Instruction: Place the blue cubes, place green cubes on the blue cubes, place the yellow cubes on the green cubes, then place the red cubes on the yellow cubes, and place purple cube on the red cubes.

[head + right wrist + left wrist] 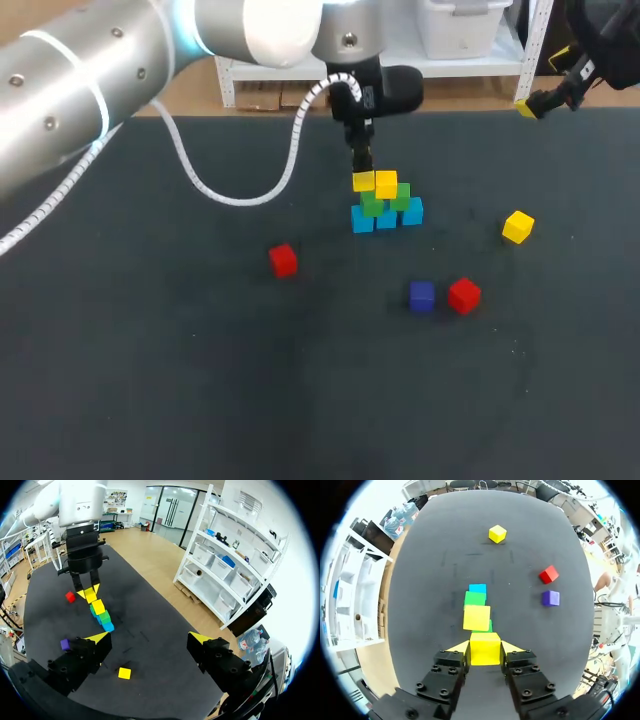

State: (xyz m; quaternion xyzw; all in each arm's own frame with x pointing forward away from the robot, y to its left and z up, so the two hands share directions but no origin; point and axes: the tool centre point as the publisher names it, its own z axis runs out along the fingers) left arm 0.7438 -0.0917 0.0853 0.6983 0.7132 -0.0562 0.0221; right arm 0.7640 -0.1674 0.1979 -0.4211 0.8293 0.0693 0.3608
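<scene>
A small yellow cube [485,648] sits clamped between your left gripper's [485,646] jaws, just above the green cubes [475,599]. It is likely being seated to the left of the second yellow cube [476,617]. Your right gripper [149,639] hangs well apart, jaws wide and empty.

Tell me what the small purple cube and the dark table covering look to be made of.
Purple cube: probably painted wood or hard plastic; solid even colour, crisp edges, dull finish. Dark table covering: seems to be cloth or felt; matte, no reflections.
</scene>
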